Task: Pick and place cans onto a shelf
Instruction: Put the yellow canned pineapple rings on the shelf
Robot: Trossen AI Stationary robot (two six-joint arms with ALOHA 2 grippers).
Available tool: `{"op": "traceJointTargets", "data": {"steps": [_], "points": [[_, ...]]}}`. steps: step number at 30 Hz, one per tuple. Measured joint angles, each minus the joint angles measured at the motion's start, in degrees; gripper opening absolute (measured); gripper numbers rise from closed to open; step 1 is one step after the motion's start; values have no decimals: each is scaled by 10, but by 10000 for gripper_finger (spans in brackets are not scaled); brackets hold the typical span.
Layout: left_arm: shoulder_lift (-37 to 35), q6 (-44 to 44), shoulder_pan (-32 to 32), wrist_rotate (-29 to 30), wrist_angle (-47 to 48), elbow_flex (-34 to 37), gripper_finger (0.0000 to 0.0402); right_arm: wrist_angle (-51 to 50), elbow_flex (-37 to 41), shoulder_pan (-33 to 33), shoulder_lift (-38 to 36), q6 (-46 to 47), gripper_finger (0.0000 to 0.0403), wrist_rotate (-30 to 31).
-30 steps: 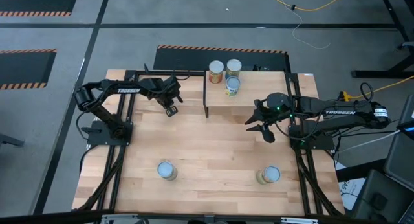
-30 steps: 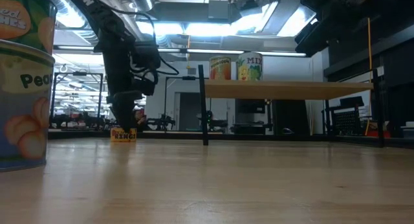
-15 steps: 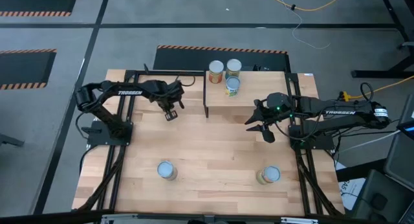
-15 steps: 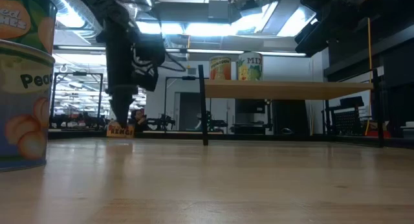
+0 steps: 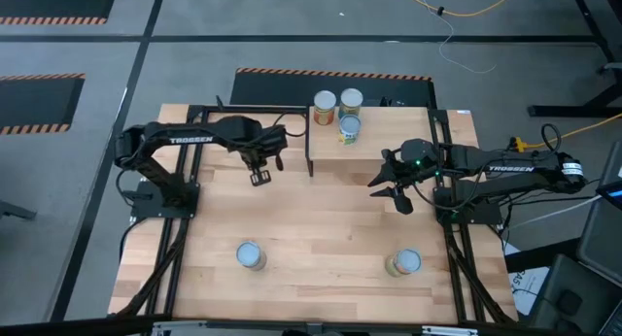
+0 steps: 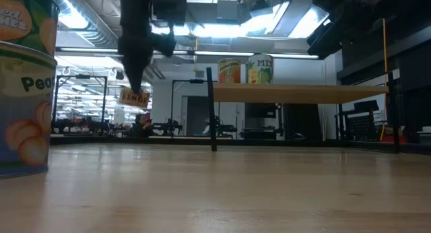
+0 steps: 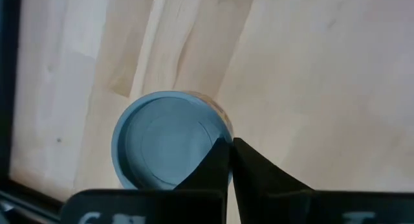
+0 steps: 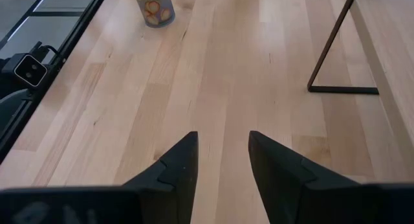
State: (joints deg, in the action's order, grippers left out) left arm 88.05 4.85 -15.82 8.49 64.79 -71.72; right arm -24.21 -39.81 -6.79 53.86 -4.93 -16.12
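Note:
My left gripper (image 5: 259,173) is shut on a small tin (image 6: 133,97) with an orange label and a pale blue round top (image 7: 165,149). It holds the tin in the air, left of the shelf (image 5: 389,151). Three cans (image 5: 325,108) (image 5: 351,103) (image 5: 348,129) stand upright on the shelf's wood board. Two more cans (image 5: 250,255) (image 5: 404,263) stand on the table near its front edge. My right gripper (image 5: 394,190) is open and empty over the table, by the shelf's right front corner. My left gripper holds the tin by the rim of its top (image 7: 220,141). One finger (image 7: 210,169) lies over the top inside the rim and the other (image 7: 259,179) is outside it. The fingers come from above, pointing down. The tin hangs below them, slightly tilted and clear of the table.
The shelf's black legs (image 6: 213,112) stand on the table at the far middle. A peach can (image 6: 20,91) stands close to the low camera, and the right wrist view shows it too (image 8: 155,7). Bare wood lies between the shelf and the two front cans.
My left gripper has risen from the table with the small orange tin and has drifted a little toward the shelf. The tin stood on the table a second ago and now hangs clear of it, slightly tipped.

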Motion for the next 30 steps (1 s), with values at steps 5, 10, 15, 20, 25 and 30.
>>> {"op": "traceJointTargets", "data": {"steps": [5, 10, 15, 20, 25, 30], "points": [[0, 12, 27, 4, 55, -69, 2, 0, 0, 0, 0, 0, 141, 0], [0, 12, 50, 4, 69, -132, 2, 0, 0, 0, 0, 0, 141, 0], [0, 11, 62, 5, 65, -190, 2, 0, 0, 0, 0, 2, 141, 0], [-1, 10, 66, 5, 60, -237, 2, 0, 0, 0, 0, 1, 141, 0], [-1, 8, 65, 4, 48, -267, 2, 1, 0, 0, 0, 0, 141, 0], [6, -9, 65, -5, 42, -289, 1, 1, 0, 0, 0, 0, 141, 0]]}}
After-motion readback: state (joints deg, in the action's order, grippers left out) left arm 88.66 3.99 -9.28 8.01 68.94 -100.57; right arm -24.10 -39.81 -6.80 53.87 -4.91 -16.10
